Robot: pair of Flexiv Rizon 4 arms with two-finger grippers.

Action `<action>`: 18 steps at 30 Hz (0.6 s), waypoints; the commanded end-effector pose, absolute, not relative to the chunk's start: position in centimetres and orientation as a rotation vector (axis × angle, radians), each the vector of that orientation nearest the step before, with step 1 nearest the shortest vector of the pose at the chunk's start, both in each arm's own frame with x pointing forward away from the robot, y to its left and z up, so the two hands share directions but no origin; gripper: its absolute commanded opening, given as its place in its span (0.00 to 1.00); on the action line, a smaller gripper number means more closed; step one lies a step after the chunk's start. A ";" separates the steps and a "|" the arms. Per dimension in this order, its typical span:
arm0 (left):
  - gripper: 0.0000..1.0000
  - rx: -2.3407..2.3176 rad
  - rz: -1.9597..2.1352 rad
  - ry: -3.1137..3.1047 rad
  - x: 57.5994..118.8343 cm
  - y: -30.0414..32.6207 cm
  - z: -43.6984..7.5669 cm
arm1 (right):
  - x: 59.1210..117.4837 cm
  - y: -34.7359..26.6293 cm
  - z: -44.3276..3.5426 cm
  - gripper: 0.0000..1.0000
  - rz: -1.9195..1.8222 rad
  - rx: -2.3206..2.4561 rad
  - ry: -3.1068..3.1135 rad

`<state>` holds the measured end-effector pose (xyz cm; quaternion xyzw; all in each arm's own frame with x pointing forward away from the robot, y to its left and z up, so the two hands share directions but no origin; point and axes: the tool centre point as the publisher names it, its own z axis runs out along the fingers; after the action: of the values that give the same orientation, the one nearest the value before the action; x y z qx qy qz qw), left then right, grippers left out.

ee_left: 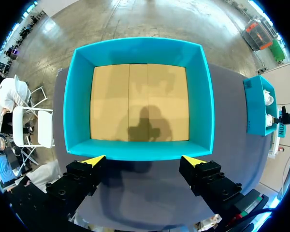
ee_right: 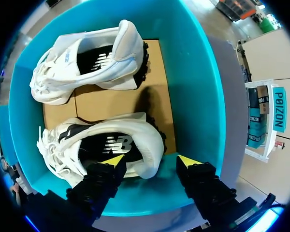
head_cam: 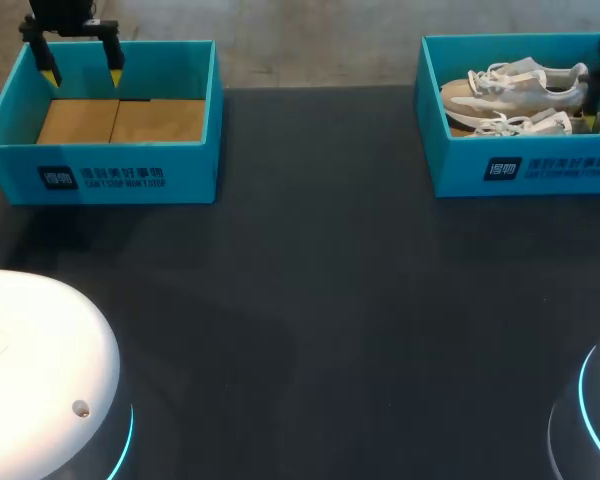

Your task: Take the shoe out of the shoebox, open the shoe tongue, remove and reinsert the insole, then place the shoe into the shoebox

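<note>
Two white shoes sit upright in the right box. The right wrist view separates them clearly: the near shoe is directly ahead of the right hand, and the far shoe is beyond it, apart from it, with the box's cardboard base showing between them. Both heels point the same way. The right hand is spread and grips nothing; one yellow tip is over the near shoe's heel, and contact cannot be confirmed. The head view shows both shoes but only part of this hand.

The left box stands at the opposite far corner of the dark surface, well apart. The left hand hangs over its rim, fingers spread and holding nothing. The left wrist view shows that box's brown base under the hand's shadow.
</note>
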<state>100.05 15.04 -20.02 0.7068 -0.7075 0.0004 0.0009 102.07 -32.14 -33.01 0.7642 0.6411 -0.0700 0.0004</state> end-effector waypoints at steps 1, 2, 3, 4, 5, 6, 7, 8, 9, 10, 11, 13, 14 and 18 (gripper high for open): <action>1.00 2.220 0.001 -2.221 100.0 15.0 -20.0 | 102.5 -32.4 -33.3 0.67 -0.220 2.397 2.028; 1.00 2.220 0.001 -2.221 100.0 15.0 -20.0 | 102.6 -32.4 -33.4 0.69 -0.222 2.396 2.030; 1.00 2.220 0.001 -2.221 100.0 15.0 -20.0 | 102.7 -32.4 -33.6 0.68 -0.225 2.396 2.034; 1.00 2.220 0.001 -2.221 100.0 15.0 -20.0 | 102.7 -32.4 -33.8 0.69 -0.228 2.398 2.038; 1.00 2.220 0.001 -2.221 100.0 15.0 -20.0 | 102.6 -32.3 -33.9 0.69 -0.230 2.399 2.041; 1.00 2.220 0.001 -2.221 100.0 15.0 -20.0 | 102.6 -32.3 -34.1 0.69 -0.230 2.401 2.043; 1.00 2.220 0.001 -2.221 100.0 15.0 -20.0 | 102.5 -32.3 -34.3 0.69 -0.232 2.404 2.045; 1.00 2.220 0.001 -2.221 100.0 15.0 -20.0 | 102.4 -32.3 -34.4 0.70 -0.236 2.407 2.047; 1.00 2.220 0.001 -2.221 100.0 15.0 -20.0 | 102.4 -32.3 -34.5 0.70 -0.236 2.411 2.049; 1.00 2.220 0.001 -2.221 100.0 15.0 -20.0 | 102.3 -32.3 -34.7 0.71 -0.236 2.413 2.049; 1.00 2.220 0.001 -2.221 100.0 15.0 -20.0 | 102.3 -32.4 -34.9 0.72 -0.237 2.416 2.050; 1.00 2.220 0.001 -2.221 100.0 15.0 -20.0 | 102.3 -32.3 -35.1 0.72 -0.237 2.417 2.053; 1.00 2.220 0.001 -2.221 100.0 15.0 -20.0 | 102.3 -32.3 -35.2 0.72 -0.237 2.417 2.055; 1.00 2.220 0.001 -2.221 100.0 15.0 -20.0 | 102.5 -32.4 -35.8 0.73 -0.239 2.416 2.063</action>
<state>100.05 15.04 -20.02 0.7068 -0.7074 0.0004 0.0009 102.04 -32.32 -35.32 0.7587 0.6470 -0.0731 -0.0191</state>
